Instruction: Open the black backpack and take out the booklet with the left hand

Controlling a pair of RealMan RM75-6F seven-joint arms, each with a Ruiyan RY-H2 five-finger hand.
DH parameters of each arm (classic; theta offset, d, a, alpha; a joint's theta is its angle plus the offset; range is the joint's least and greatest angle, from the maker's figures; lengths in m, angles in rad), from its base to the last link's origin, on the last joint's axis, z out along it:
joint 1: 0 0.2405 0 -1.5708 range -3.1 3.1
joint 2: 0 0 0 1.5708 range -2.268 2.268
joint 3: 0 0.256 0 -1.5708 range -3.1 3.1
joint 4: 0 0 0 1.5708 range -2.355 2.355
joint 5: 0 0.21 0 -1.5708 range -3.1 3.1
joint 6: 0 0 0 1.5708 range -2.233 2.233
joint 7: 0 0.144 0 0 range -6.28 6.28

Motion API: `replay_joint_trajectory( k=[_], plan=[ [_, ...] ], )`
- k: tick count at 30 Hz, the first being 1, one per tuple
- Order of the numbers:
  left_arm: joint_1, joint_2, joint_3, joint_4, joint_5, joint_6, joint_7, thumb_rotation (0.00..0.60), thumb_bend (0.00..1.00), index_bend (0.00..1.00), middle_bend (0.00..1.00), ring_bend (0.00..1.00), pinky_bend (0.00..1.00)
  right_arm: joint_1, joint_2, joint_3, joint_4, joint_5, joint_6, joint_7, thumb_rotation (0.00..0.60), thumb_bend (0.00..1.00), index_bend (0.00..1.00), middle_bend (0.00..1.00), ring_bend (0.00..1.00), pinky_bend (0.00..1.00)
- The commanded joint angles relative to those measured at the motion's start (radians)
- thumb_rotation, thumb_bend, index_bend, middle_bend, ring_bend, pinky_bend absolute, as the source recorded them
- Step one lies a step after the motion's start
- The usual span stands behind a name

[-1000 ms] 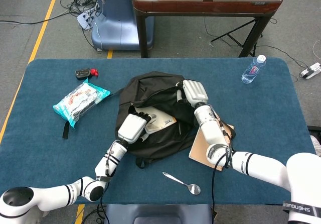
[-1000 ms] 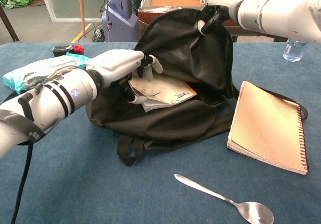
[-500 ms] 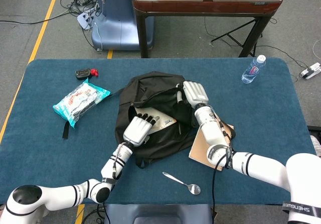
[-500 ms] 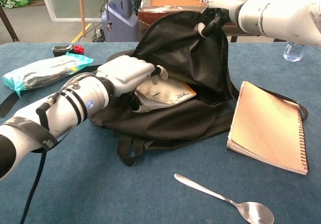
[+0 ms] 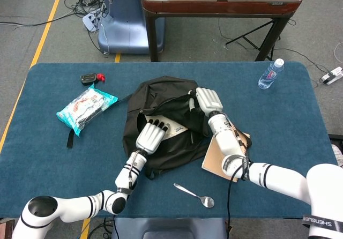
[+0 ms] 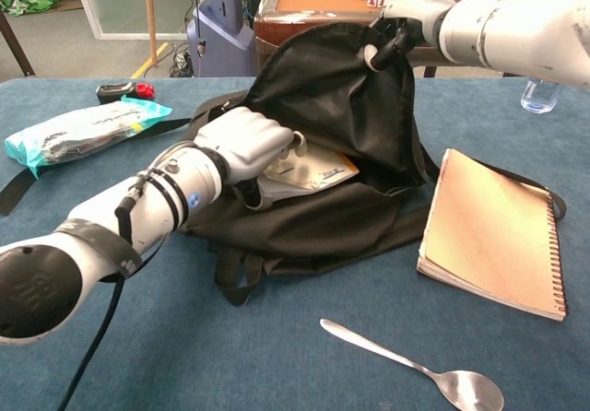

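Deeper into the black backpack [image 6: 350, 107] now, left hand [image 6: 247, 144] covers the booklet [image 6: 309, 173], grip unclear; right hand [image 6: 406, 17] grips its flap.

— What's lying about on that blue-covered bench [image 5: 48, 158]?

— A tan spiral-bound notebook [image 6: 498, 236] at the right, and a shiny metal spoon [image 6: 415, 368] near the front edge, apart from it.

— And over on the left?

— A teal plastic snack packet [image 5: 86, 108], with a small black device with a red end [image 5: 91, 78] behind it. A clear plastic water bottle with a blue label [image 5: 270, 74] stands upright at the far right.
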Motion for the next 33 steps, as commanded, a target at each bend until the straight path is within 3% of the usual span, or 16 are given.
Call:
replay_joint_trajectory(
  k=[1, 13, 26, 33],
  plan=[
    [-0.004, -0.012, -0.002, 0.032, -0.017, -0.002, 0.008, 0.600, 0.27, 0.30, 0.27, 0.26, 0.29, -0.001, 0.001, -0.001, 0.000, -0.001, 0.000, 0.002, 0.600, 0.64, 0.61, 0.39, 0.23, 0.21],
    [-0.008, 0.001, -0.019, -0.016, -0.146, 0.001, 0.110, 0.600, 0.27, 0.26, 0.27, 0.25, 0.29, -0.006, 0.003, -0.006, 0.000, -0.007, -0.009, 0.016, 0.600, 0.64, 0.61, 0.39, 0.23, 0.21],
    [-0.041, -0.052, -0.028, 0.090, -0.177, 0.002, 0.114, 0.600, 0.27, 0.32, 0.28, 0.26, 0.29, -0.012, 0.009, -0.011, -0.008, -0.005, -0.011, 0.024, 0.600, 0.63, 0.61, 0.39, 0.23, 0.21],
    [-0.043, -0.080, -0.037, 0.155, -0.148, 0.015, 0.053, 0.600, 0.28, 0.43, 0.44, 0.38, 0.32, -0.014, 0.014, -0.012, -0.008, -0.008, -0.017, 0.030, 0.600, 0.63, 0.61, 0.39, 0.23, 0.21]
  ],
)
